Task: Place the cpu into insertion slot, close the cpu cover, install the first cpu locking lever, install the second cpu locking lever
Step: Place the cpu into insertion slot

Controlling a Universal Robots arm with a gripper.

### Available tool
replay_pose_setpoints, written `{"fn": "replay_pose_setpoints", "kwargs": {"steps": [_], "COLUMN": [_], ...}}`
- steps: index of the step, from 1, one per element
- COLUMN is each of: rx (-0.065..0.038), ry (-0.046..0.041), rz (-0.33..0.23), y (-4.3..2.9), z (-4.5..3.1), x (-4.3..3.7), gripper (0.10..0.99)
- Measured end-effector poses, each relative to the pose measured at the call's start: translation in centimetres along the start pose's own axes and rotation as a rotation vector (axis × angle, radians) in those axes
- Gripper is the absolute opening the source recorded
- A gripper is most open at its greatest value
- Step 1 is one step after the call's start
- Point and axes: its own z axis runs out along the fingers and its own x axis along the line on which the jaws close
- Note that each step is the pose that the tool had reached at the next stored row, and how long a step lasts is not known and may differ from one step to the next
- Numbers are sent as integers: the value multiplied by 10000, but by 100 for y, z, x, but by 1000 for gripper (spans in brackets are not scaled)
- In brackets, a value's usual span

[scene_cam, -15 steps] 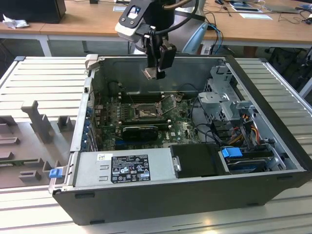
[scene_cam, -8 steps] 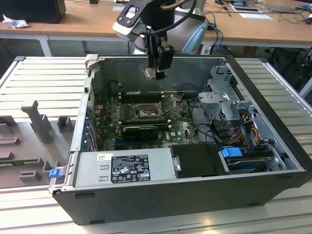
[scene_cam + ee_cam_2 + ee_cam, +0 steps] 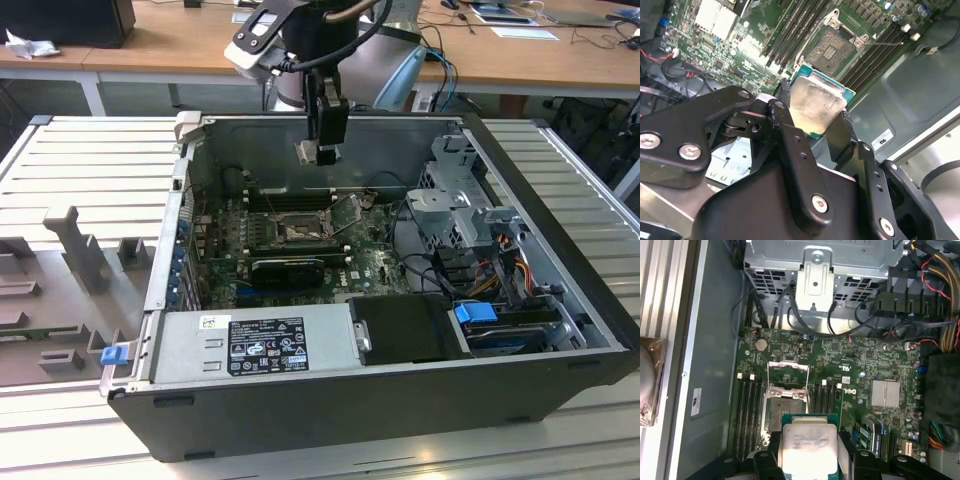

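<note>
My gripper point(image 3: 322, 150) hangs above the open computer case, shut on the cpu point(image 3: 308, 152), a flat silver-faced chip on a green base. In both wrist views the cpu point(image 3: 816, 107) point(image 3: 809, 444) sits clamped by its edges between the two black fingers point(image 3: 785, 100). The insertion slot point(image 3: 300, 232) point(image 3: 832, 50) point(image 3: 785, 407) lies open on the green motherboard, some way under the chip, its grey-gold contact field bare. The cpu cover point(image 3: 788, 374) point(image 3: 346, 211) stands swung up at one side of the slot. A thin wire lever point(image 3: 885, 44) juts out beside the slot.
Long black memory slots point(image 3: 745, 410) flank the socket on both sides. A long black card point(image 3: 290, 268) lies in front of it, and the power supply point(image 3: 260, 345) fills the case's near side. A metal drive cage point(image 3: 460, 200) with cables point(image 3: 500, 260) stands at the exterior view's right.
</note>
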Motion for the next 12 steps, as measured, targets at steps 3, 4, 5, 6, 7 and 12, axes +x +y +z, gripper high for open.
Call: {"fn": "replay_pose_setpoints", "kwargs": {"steps": [3, 4, 5, 6, 7, 12], "rx": [-7, -9, -11, -13, -14, -26], "ry": [-32, -40, -47, -55, -62, -117], "rz": [361, 448, 536, 620, 701, 1319], "y": [-1, -1, -1, -1, -1, -2], "z": [5, 6, 7, 8, 9, 25], "x": [0, 0, 0, 0, 0, 0], "gripper": [529, 529, 529, 529, 529, 529]}}
